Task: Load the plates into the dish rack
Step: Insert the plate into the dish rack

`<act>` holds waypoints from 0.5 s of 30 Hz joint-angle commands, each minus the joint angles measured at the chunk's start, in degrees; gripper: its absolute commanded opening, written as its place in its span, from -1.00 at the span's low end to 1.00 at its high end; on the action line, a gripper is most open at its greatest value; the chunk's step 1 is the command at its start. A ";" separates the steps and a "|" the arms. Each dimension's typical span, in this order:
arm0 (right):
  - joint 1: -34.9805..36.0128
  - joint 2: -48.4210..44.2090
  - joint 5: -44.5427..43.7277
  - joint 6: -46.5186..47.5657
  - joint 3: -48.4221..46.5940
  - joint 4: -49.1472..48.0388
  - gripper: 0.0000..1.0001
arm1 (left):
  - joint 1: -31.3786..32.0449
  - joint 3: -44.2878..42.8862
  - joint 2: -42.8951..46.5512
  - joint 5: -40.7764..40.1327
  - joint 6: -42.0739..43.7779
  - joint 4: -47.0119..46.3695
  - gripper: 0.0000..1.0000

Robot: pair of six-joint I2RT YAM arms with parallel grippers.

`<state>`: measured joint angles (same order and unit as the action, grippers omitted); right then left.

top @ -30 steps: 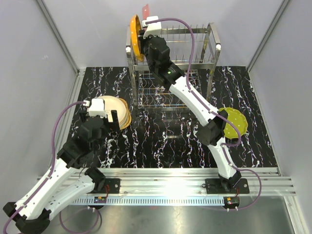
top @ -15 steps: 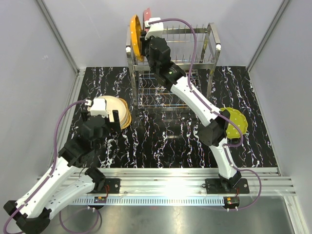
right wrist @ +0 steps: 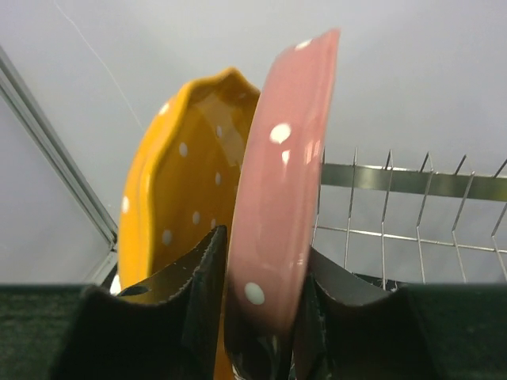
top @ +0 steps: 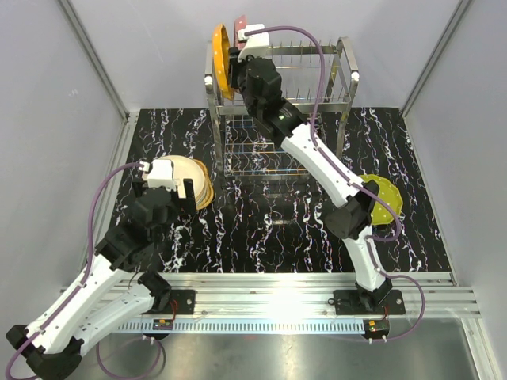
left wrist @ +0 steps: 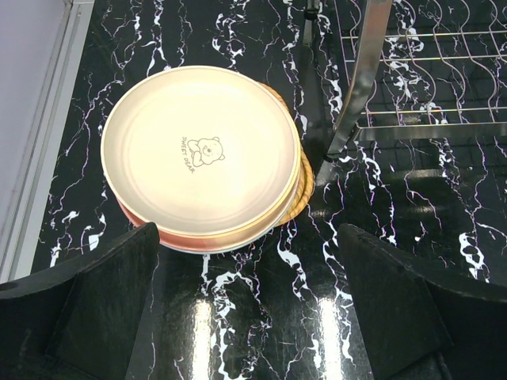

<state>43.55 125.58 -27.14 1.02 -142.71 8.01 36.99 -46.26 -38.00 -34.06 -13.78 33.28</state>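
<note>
**Pink plate [right wrist: 277, 206] on edge at the top of the dish rack [top: 341, 75]; left hand [left wrist: 247, 237] open over the stack**

The right hand [right wrist: 265, 253] reaches to the upper left corner of the dish rack. Its two fingers stand close on either side of the pink plate's lower rim. I cannot tell whether they press on the plate or just flank it. The pink plate has white dots, stands upright and leans slightly. Just beside it on the left is an orange plate [right wrist: 186, 174], also dotted and also on edge. The rack's upright prongs show behind them.

The left hand hovers with its jaws spread wide and holds nothing. Below it a stack of plates [left wrist: 202, 150] lies flat on the black marbled surface [top: 261, 229], near the rack's left foot. The top plate is cream with a small bear print. Pinkish and tan rims show beneath it.

A lime-green plate [top: 383, 194] with pale dots lies on the surface to the right, partly covered by the right arm.
</note>
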 commanded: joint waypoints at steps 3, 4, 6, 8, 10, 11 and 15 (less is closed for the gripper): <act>0.57 -6.40 0.86 -0.05 -0.72 -4.76 -0.15 | -0.17 0.03 -0.32 0.84 -0.54 -2.78 0.98; 0.57 -6.49 0.94 0.04 -0.98 -4.58 -0.14 | -0.17 0.03 -0.32 0.84 -0.46 -2.78 0.98; 0.57 -6.57 0.94 0.21 -0.90 -4.76 -0.14 | -0.25 0.03 -0.50 0.93 -0.46 -2.78 0.98; 0.48 -6.58 1.21 0.21 -1.07 -4.67 -0.17 | -0.17 -0.06 -0.50 1.02 -0.46 -2.78 0.98; 0.57 -6.58 1.30 0.21 -0.99 -4.50 -0.24 | -0.25 0.03 -0.50 0.93 -0.55 -2.78 0.98; 0.57 -6.49 1.47 0.13 -1.07 -4.32 -0.28 | -0.25 -0.06 -0.50 0.93 -0.55 -2.78 0.98; 0.57 -6.31 1.29 0.21 -1.07 -3.88 -0.30 | -0.17 0.03 -0.59 1.19 -0.46 -2.78 0.98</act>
<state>43.81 121.32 -25.93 1.06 -142.69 5.48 36.99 -46.26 -38.44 -33.52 -13.78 33.26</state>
